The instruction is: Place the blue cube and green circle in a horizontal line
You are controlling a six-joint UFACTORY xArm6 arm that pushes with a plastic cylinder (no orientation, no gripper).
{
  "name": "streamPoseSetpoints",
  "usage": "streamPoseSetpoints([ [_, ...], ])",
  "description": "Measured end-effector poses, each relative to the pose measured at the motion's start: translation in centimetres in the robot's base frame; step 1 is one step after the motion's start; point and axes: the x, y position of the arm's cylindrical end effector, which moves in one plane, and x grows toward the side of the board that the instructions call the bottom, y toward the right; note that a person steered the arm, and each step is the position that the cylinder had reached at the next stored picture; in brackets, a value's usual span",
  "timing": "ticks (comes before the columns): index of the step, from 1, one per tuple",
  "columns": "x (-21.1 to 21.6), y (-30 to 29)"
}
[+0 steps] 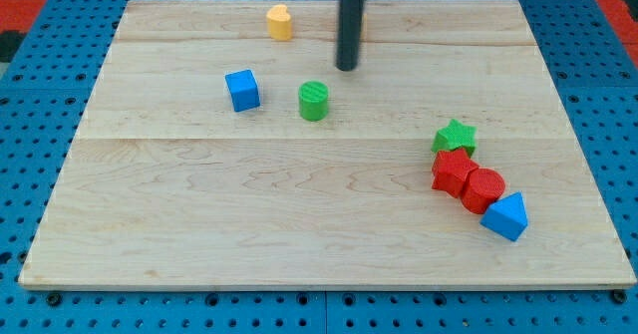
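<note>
The blue cube (242,90) sits on the wooden board (249,204) in the upper left part. The green circle (313,101) stands a short way to its right, slightly lower in the view, with a gap between them. My tip (346,68) is above and to the right of the green circle, apart from it, and well right of the blue cube.
A yellow block (280,22) lies near the board's top edge, left of the rod. At the right, a green star (455,136), a red block (454,170), a red cylinder (484,189) and a blue triangular block (505,216) lie in a cluster.
</note>
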Motion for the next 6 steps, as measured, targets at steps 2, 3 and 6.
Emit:
streamPoseSetpoints([
  [2, 8.4, -6.5],
  [3, 8.6, 0.0],
  [6, 10.5, 6.7],
])
